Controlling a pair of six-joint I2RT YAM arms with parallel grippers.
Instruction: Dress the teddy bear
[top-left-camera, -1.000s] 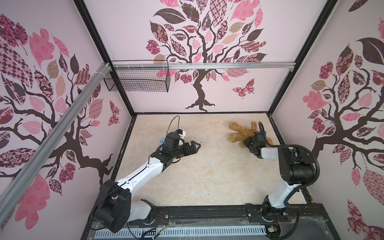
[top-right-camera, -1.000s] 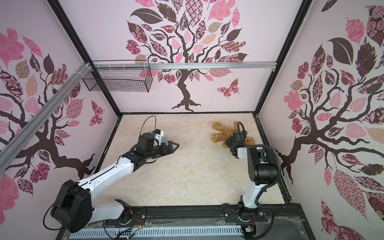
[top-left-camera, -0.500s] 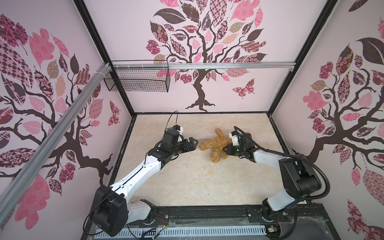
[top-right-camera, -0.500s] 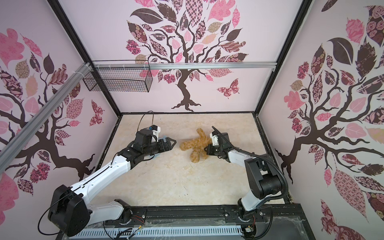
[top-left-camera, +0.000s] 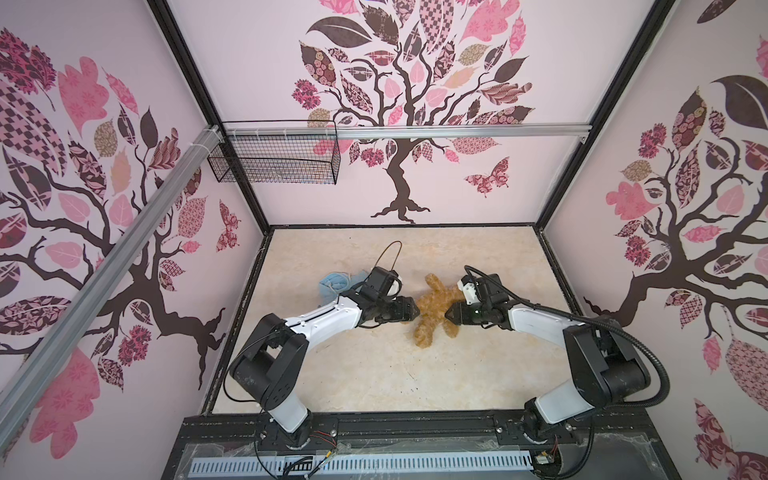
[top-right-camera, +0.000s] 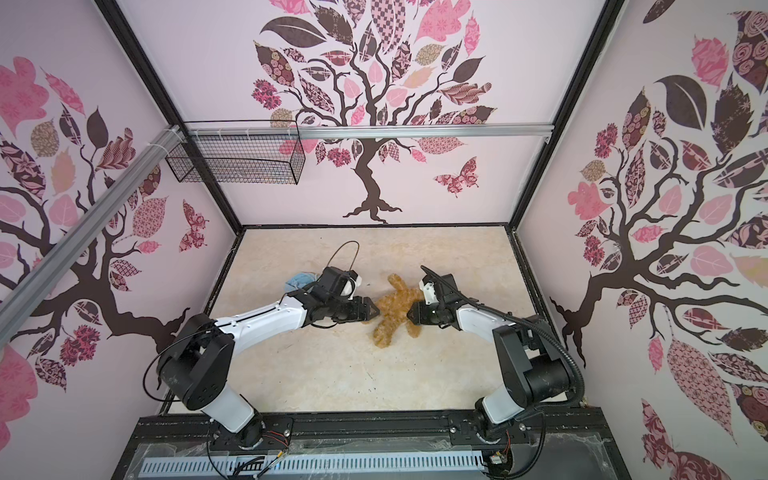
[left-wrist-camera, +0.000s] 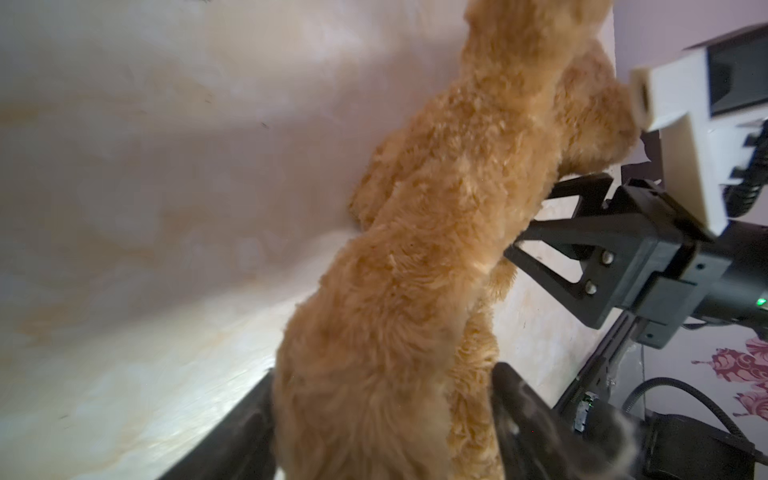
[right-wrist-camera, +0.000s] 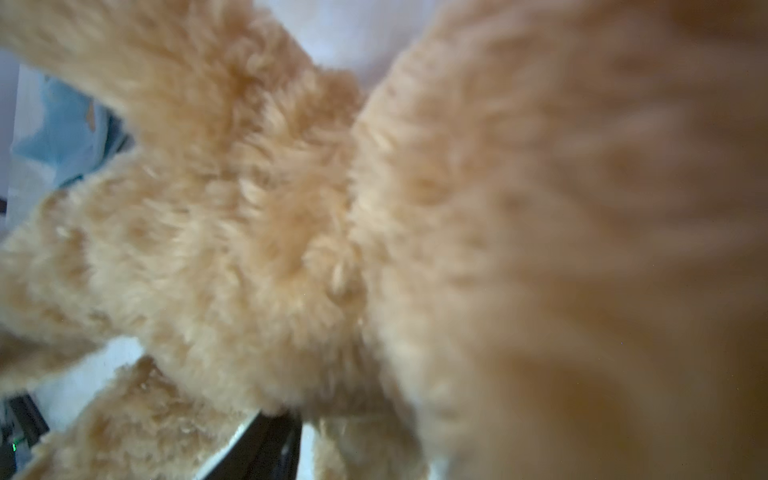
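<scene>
Jaws of the left gripper (top-left-camera: 411, 310) are closing around the small fluffy golden-brown plush teddy bear (top-left-camera: 432, 308) from one side. In the left wrist view the fur is filling the whole gap between the two dark fingers (left-wrist-camera: 528, 415), but they are standing part-way open and are not yet holding it. I cannot tell which limb it is.

Jaws of the right gripper (top-left-camera: 449, 314) are standing apart at the opposite side. The right wrist view is showing fur right up against them, but they are opening, so I am judging that they are pinching nothing.

The teddy bear is lying near the middle of the cream marbled surface (top-left-camera: 374, 374), between both grippers, and is wearing nothing yet. The crumpled light-blue cloth shirt (top-left-camera: 333, 283) is lying behind the left arm, apart from the teddy bear (its openings are too small to see here).

The step in hand is, I think, steadying the teddy bear before dressing. The next move is calling for one gripper to keep it fixed while the other is fetching the shirt and finding its hem. Soft fur is slipping easily from a loose hold.
</scene>
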